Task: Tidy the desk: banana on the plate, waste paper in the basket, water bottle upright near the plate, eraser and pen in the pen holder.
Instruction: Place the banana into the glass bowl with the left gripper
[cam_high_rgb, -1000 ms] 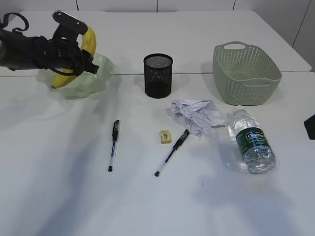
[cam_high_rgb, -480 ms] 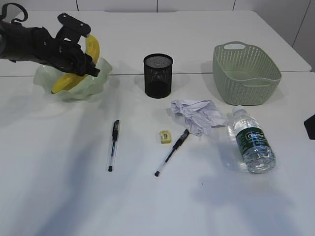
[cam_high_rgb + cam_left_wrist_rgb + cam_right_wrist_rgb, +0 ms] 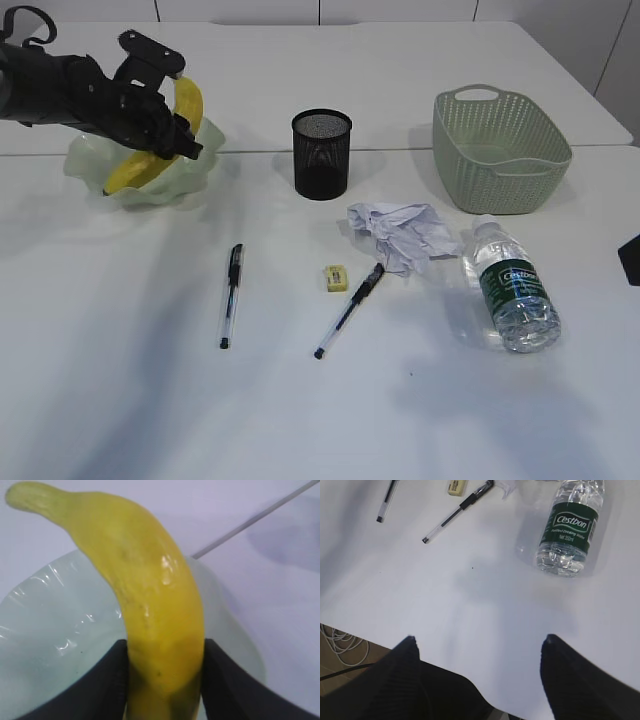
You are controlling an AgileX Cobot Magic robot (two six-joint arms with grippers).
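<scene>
I see my left pincer (image 3: 158,100) clamped on the banana (image 3: 150,150) over the plate (image 3: 85,160) at the bench's far left corner, my right pincer (image 3: 477,645) spread wide, empty.

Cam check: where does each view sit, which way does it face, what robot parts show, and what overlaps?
Exterior: raised front, slanting down the table; left arm over the plate.
Left wrist: behind the left gripper, facing the banana and plate.
Right wrist: behind the right gripper, facing down at the water bottle.
Shared: exterior and left wrist show the banana.
</scene>
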